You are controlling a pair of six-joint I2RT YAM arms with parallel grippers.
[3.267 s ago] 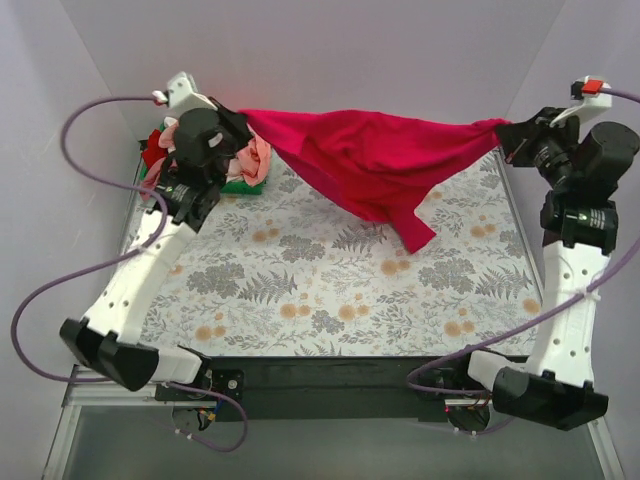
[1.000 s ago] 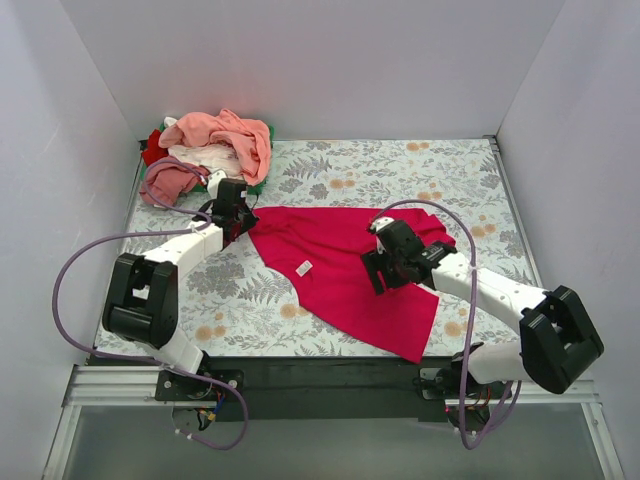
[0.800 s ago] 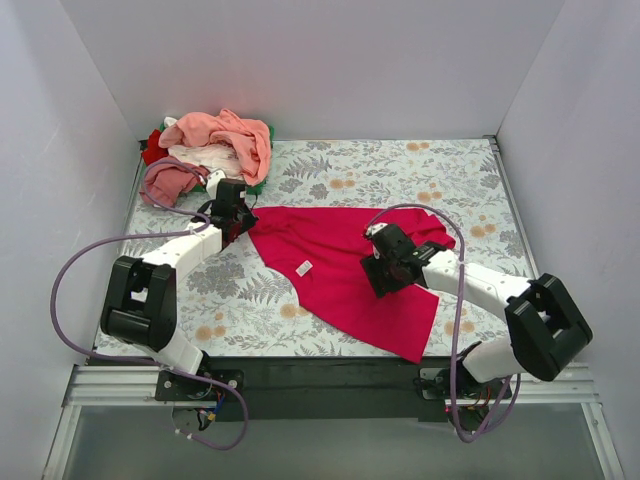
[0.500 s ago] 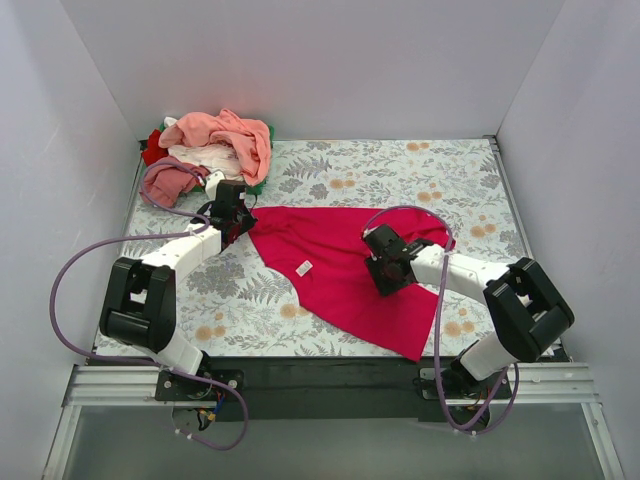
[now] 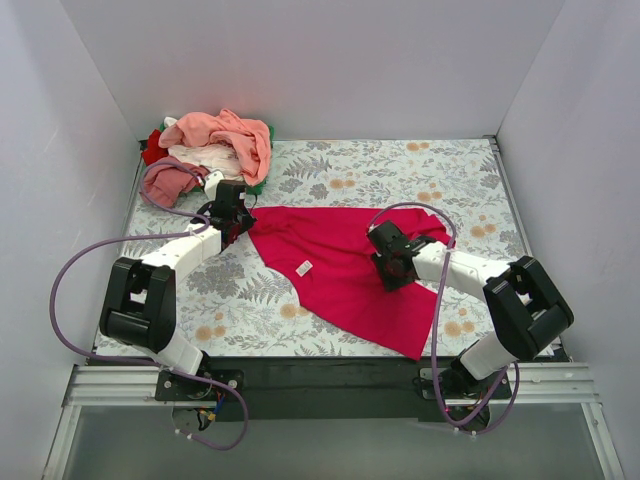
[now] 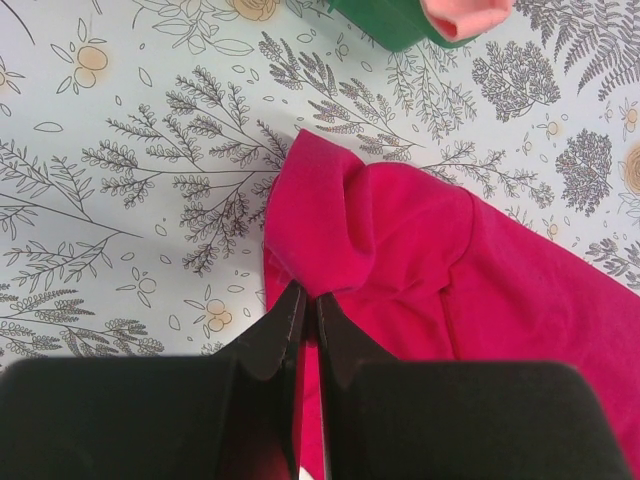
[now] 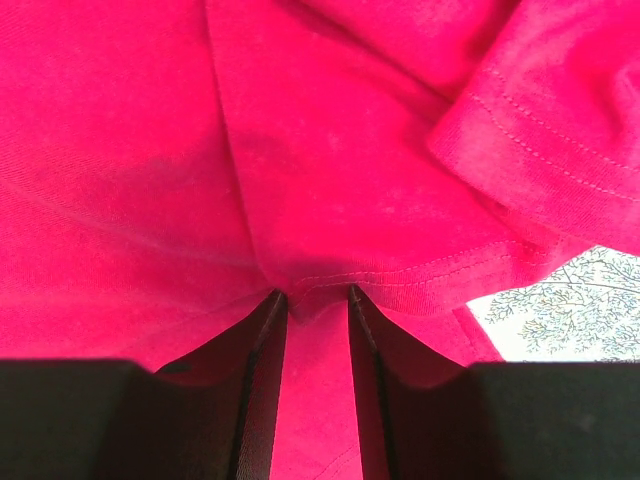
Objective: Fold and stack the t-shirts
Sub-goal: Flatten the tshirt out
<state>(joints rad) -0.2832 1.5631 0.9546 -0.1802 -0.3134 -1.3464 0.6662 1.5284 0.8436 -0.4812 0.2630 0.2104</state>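
The crimson-magenta t-shirt (image 5: 330,255) lies spread on the floral table, a white label (image 5: 303,267) showing near its left part. My left gripper (image 5: 240,218) is at its upper left corner, shut on a fold of the cloth (image 6: 340,230); the tips (image 6: 305,297) pinch the edge. My right gripper (image 5: 393,272) rests low on the shirt's right part. Its jaws stand slightly apart with a bunched hem (image 7: 400,275) at their tips, not yet gripped. Other t-shirts, salmon pink (image 5: 230,135), dusty pink (image 5: 165,182), white and red, lie heaped at the back left.
The heap sits on a green tray (image 6: 395,20) in the back left corner, close to my left gripper. White walls enclose the table on three sides. The floral tabletop (image 5: 420,165) shows bare at the back right and the front left.
3.3 s ago both grippers held the crimson shirt stretched in the air at the back. Over the last second it lies flat; my right arm's elbow drew in, the gripper came down to the cloth.
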